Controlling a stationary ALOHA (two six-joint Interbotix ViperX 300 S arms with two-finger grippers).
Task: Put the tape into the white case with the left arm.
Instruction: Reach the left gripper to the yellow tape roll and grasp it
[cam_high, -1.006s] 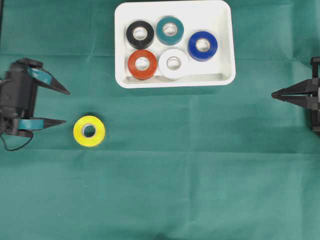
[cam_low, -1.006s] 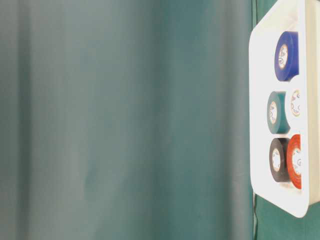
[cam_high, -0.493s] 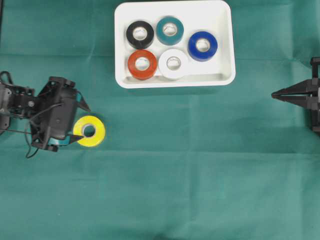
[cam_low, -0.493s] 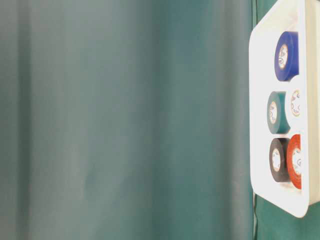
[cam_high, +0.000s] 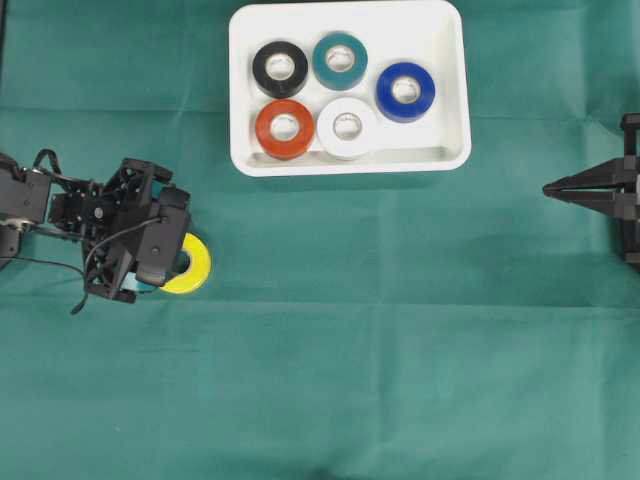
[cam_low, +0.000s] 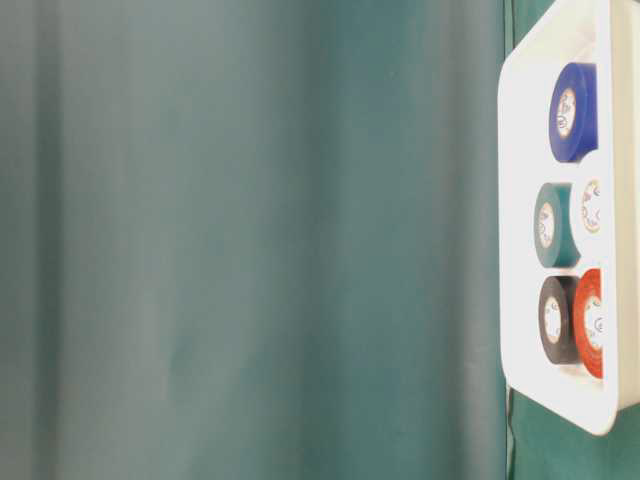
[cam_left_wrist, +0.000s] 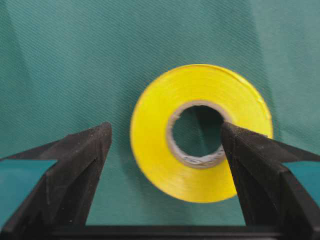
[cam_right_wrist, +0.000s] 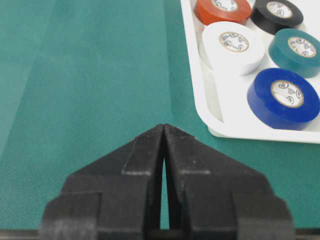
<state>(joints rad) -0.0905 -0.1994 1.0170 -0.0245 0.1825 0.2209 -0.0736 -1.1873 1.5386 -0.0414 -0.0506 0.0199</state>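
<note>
Green cloth covers the tabletop (cam_high: 400, 330); the white case (cam_high: 452, 90) at its far edge holds five rolls. Well apart, near the left side, lies the yellow tape (cam_left_wrist: 200, 132), flat. Above it the left gripper (cam_left_wrist: 165, 140) has fingers spread, one over the core hole, one outside. Grasp step: lower, pinch the wall. Right gripper (cam_right_wrist: 164, 131) fingers pressed together

yellow tape (cam_high: 192, 262) half hidden under left hand (cam_high: 150, 250) overhead, right arm (cam_high: 615, 190) cut off at the edge
</note>
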